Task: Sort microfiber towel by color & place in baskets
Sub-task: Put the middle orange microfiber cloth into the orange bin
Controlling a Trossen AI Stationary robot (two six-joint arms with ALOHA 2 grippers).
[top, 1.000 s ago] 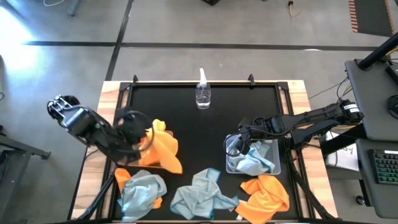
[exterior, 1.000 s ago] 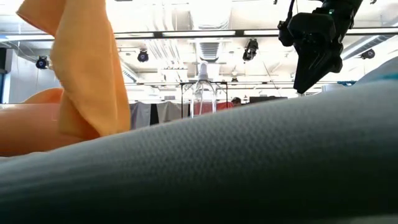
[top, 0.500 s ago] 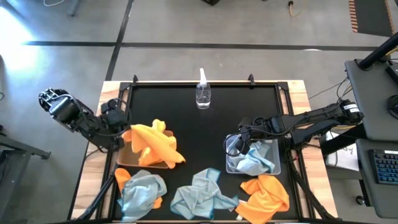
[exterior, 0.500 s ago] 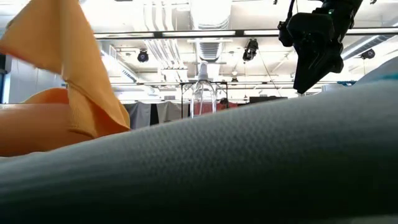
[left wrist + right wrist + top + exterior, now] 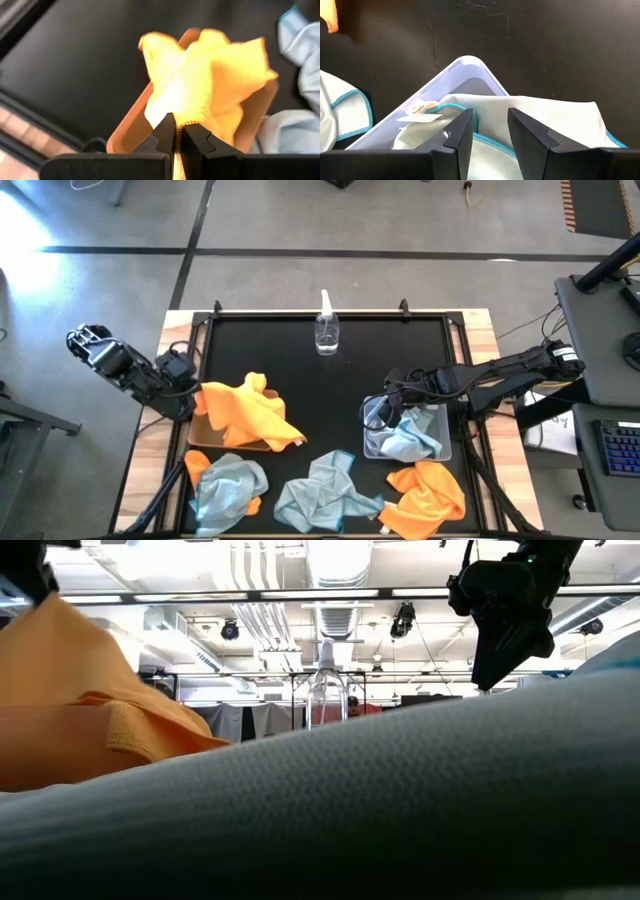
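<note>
While the black desk (image 5: 330, 400) carries loose blue-grey and orange cloths along its near edge, an orange towel (image 5: 245, 412) drapes over the tan basket (image 5: 200, 438). The left gripper (image 5: 176, 134), at that basket's outer edge, pinches the towel's corner. The right gripper (image 5: 490, 127) hangs spread above a pale blue towel (image 5: 545, 117) in the clear basket (image 5: 470, 75).

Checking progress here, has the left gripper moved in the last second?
Yes. The left gripper, shut on the orange towel, has pulled back from over the brown basket toward the table's left edge.
</note>
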